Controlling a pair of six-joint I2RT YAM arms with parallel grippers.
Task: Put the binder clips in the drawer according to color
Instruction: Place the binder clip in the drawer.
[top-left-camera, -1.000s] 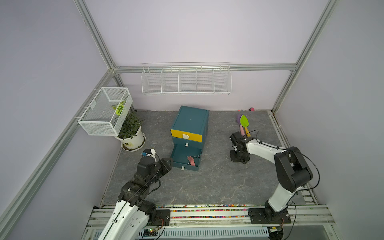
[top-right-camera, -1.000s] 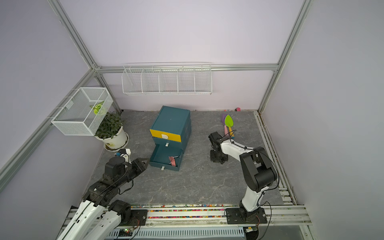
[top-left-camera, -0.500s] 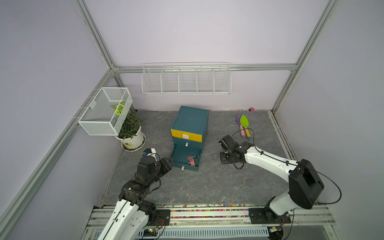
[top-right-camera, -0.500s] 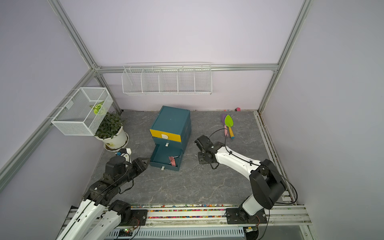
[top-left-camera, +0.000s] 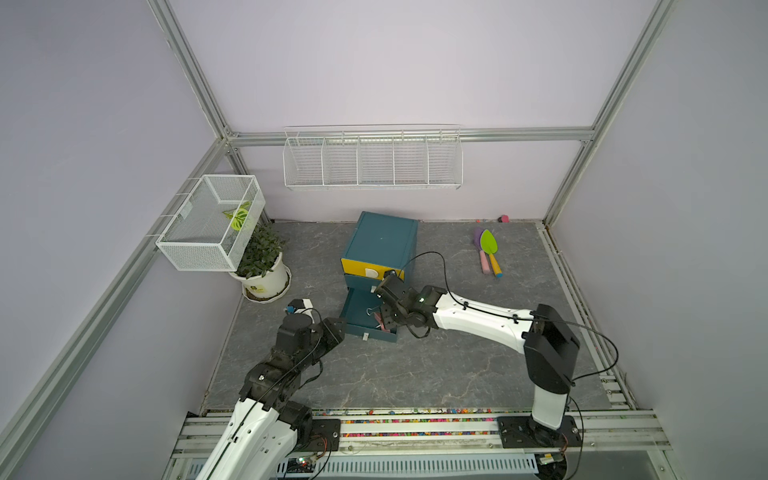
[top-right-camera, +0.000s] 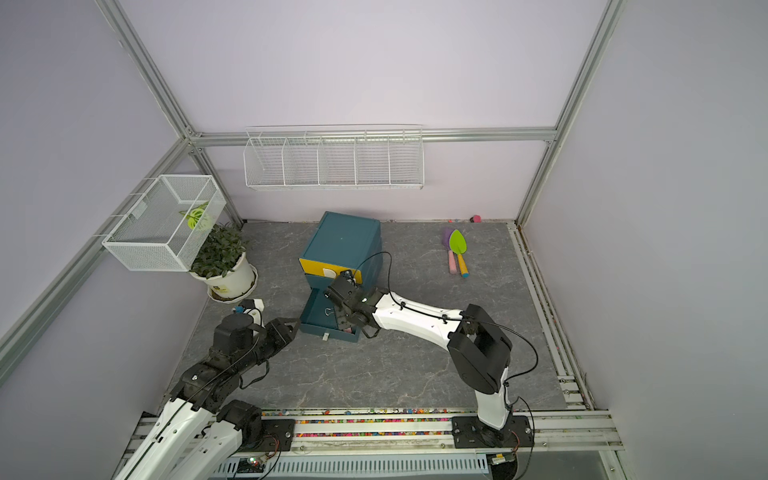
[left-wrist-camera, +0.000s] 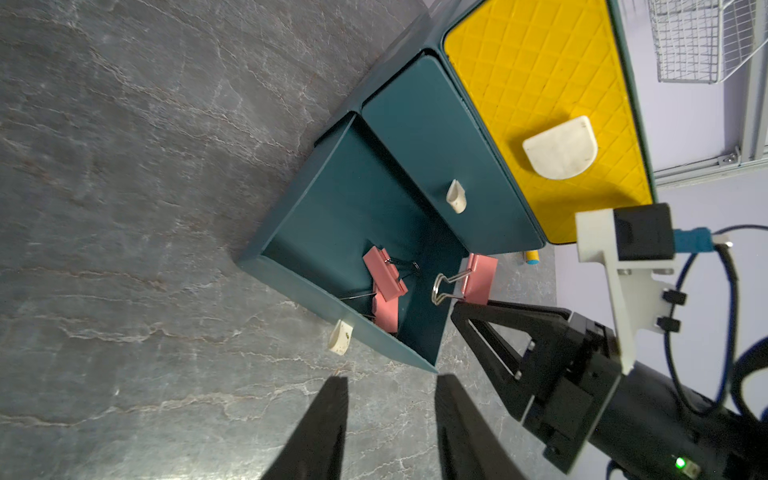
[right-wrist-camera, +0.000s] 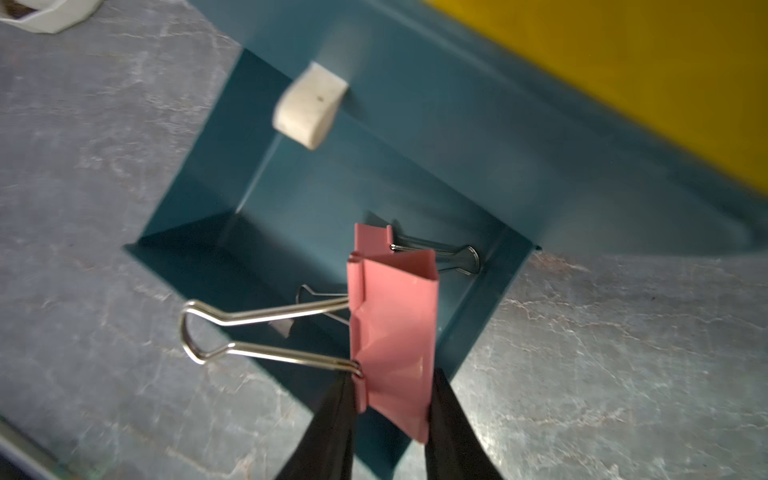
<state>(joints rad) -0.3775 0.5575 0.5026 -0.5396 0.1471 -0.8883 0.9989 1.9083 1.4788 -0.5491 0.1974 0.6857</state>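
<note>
Pink clip (right-wrist-camera: 395, 332) clamped in my right pincer (right-wrist-camera: 390, 411) above the open bottom drawer (left-wrist-camera: 332, 208) | left pincer (left-wrist-camera: 392, 378) half-open, empty | risk: clip hangs near the side wall, could drop onto the bench (left-wrist-camera: 124, 208).

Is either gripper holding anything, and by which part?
The right gripper pinches a pink binder clip by its folded pink body, above the open drawer. The left gripper holds nothing.

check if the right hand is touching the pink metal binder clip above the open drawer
Touching. The right wrist view shows the right hand with both black fingers pressed against the pink metal binder clip.
</note>
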